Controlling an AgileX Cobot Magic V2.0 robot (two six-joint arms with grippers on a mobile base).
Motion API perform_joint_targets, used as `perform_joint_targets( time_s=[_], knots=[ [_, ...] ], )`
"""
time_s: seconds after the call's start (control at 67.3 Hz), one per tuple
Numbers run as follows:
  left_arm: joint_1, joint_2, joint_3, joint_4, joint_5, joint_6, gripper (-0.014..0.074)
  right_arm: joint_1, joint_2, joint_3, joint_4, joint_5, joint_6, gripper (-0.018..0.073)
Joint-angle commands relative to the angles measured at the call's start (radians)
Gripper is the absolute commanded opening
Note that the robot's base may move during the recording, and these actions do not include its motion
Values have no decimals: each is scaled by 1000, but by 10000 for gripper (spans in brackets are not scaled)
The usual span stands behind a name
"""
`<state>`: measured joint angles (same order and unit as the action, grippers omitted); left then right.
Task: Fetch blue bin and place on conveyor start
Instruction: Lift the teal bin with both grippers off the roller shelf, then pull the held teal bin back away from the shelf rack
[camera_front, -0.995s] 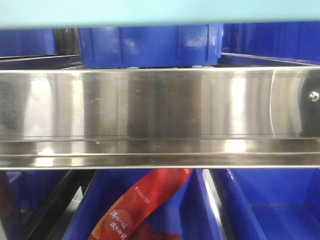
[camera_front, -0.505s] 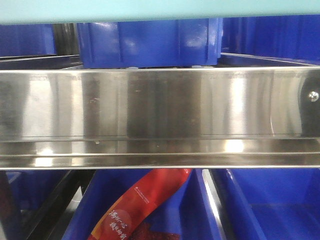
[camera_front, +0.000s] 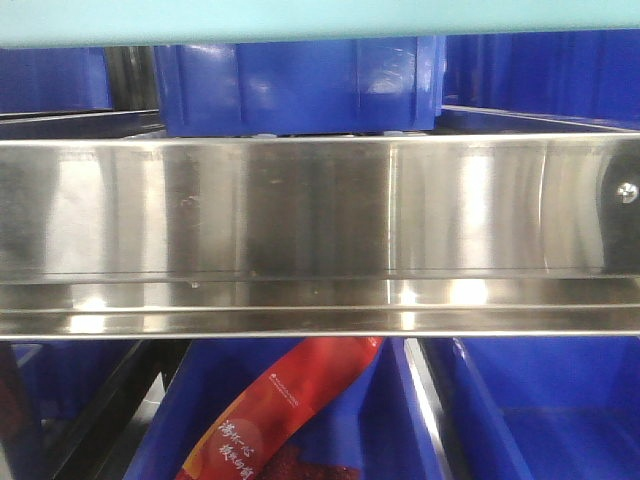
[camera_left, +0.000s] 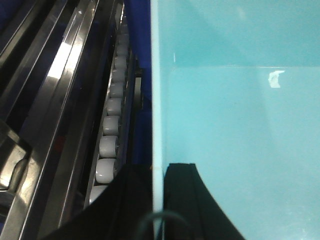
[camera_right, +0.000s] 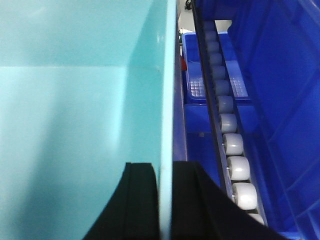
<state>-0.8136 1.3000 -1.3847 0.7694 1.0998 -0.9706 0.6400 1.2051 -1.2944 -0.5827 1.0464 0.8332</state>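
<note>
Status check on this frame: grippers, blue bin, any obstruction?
Left gripper and right gripper each clamp a blue bin wall. Conveyor not in view. Roller tracks and dark bins close alongside; steel rail below it in front view.

The carrier is a multi-level rack. A stainless-steel shelf rail (camera_front: 320, 230) spans the front view from edge to edge, with one screw head (camera_front: 627, 189) near its right end. A dark blue bin (camera_front: 300, 85) stands on the upper level directly behind the rail; lower dark blue bins (camera_front: 540, 410) sit on the level beneath. The wrist views show a left roller track (camera_left: 110, 125) and a right roller track (camera_right: 232, 145), each running just beside a wall of the blue bin (camera_left: 240, 125). Whether that bin bears on the rack cannot be told.
</note>
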Motion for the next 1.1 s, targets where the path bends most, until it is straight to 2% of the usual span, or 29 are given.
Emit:
perform_joint_targets(
  time_s=[0.0, 1.084],
  knots=[
    [-18, 3, -10, 5, -71, -7, -111, 7, -5, -1, 14, -90, -3, -165],
    [-18, 3, -10, 25, -71, -7, -111, 7, -5, -1, 14, -90, -3, -165]
  ],
)
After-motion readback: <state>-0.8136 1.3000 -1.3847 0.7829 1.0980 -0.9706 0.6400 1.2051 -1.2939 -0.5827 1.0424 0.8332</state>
